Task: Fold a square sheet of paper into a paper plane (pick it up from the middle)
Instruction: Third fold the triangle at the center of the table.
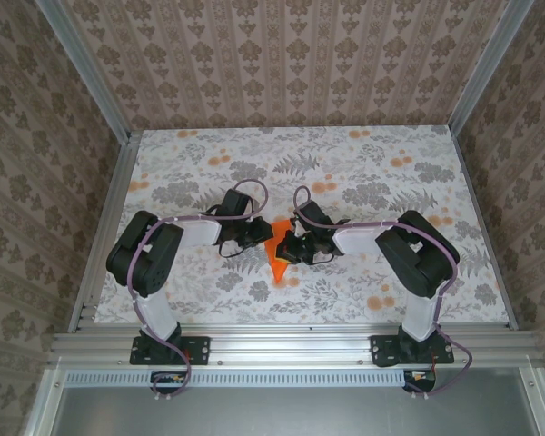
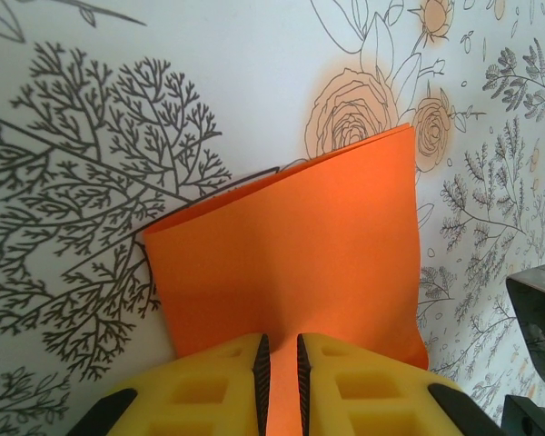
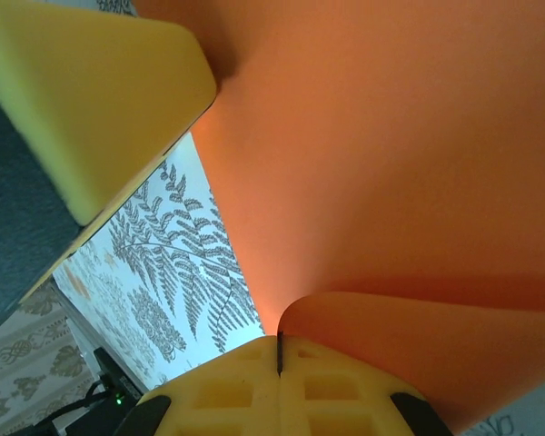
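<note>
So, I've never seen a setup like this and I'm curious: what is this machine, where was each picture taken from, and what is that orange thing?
It is a robot: a left arm and a right arm bolted at the near edge of a table with a flower-printed top. The wide picture looks down from above and behind them. The other two come from cameras on the wrists, looking along the yellow left claw and right claw. The orange thing is a partly folded sheet of paper; the right claw is pinched shut on it, and the left claw is part open.
</note>
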